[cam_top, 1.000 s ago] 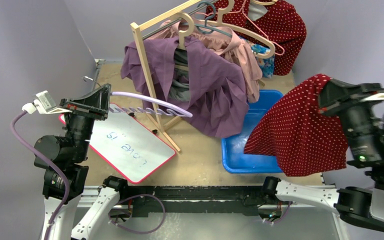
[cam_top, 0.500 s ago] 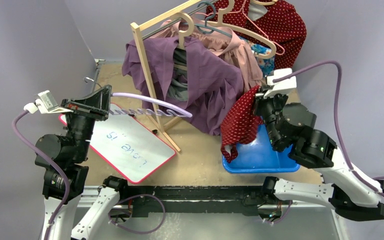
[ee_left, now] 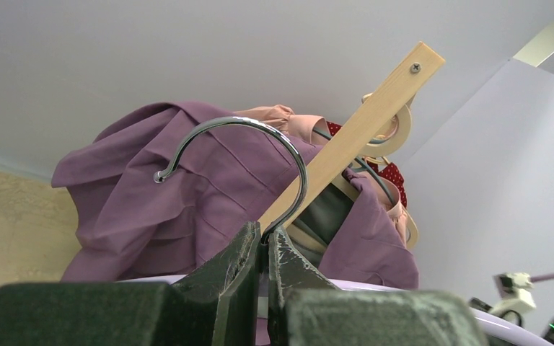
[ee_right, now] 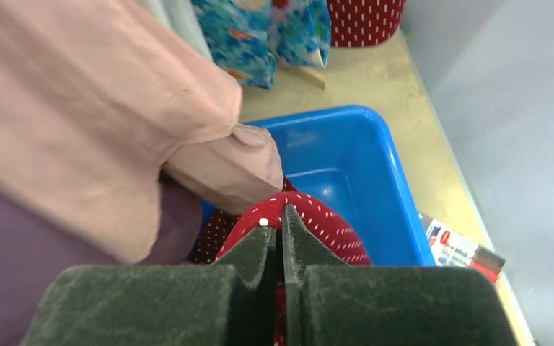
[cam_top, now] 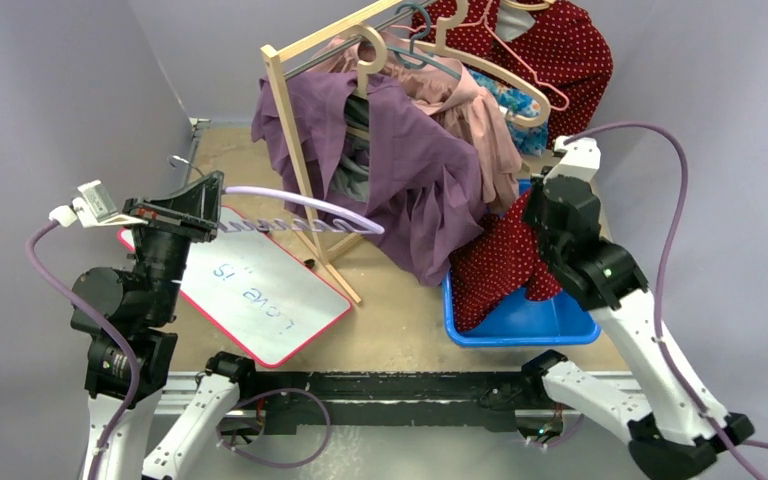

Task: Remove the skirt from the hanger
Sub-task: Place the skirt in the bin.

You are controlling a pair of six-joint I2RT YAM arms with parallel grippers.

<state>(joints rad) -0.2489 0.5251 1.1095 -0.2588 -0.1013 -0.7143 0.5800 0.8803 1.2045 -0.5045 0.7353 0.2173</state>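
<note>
The right fingers (ee_right: 258, 251) are pressing tight together and pinching a fold of the skirt (cam_top: 498, 262). The skirt is red cloth with small white dots. It is hanging down from the fingers, and its lower part is lying in the blue plastic tub (cam_top: 560, 325) on the right side of the surface (cam_top: 400, 325). The skirt is well apart from the hanger (cam_top: 305, 206).

The left fingers (ee_left: 234, 263) are also closing tight, and they are gripping the neck of the hanger's shiny metal hook (ee_left: 260, 128). The hanger is pale purple and curved, with a twisty bar under it.

From the top, the tips of the right fingers are hiding behind the arm and the skirt. Part of the left side of the tub is hiding under a soft purple dress (cam_top: 410, 170) on the wooden rack (cam_top: 288, 130). A floppy pink garment (ee_right: 79, 108) is hanging just beside the skirt. The writing on the white board (cam_top: 260, 290) says "Love is".
</note>
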